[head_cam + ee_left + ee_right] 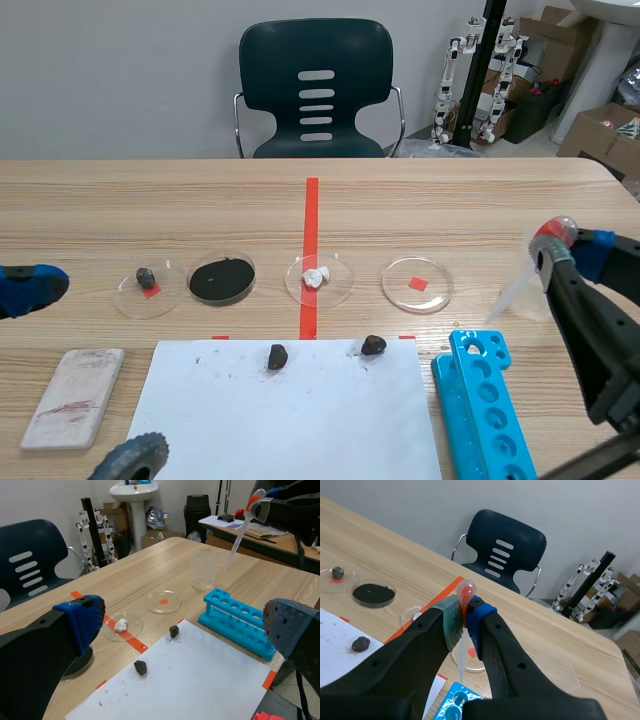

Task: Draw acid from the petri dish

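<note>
My right gripper (557, 247) is shut on a clear plastic pipette (520, 285) just below its red bulb, and holds it above the table's right side. Its tip slants down toward a clear beaker (204, 570). The right wrist view shows the pipette (463, 652) pinched between the pads (449, 622). A clear petri dish (417, 284) lies left of the beaker; it also shows as the dish (163, 601) near the blue rack. My left gripper (185, 625) stands open at the table's left, holding nothing.
Three more dishes lie in a row: white lump (318, 278), black (222, 280), small rock (150, 286). A blue test-tube rack (485, 405) lies at the front right. White paper (285, 415) carries two dark rocks. A pale tile (75, 395) lies front left; a chair (317, 90) stands behind the table.
</note>
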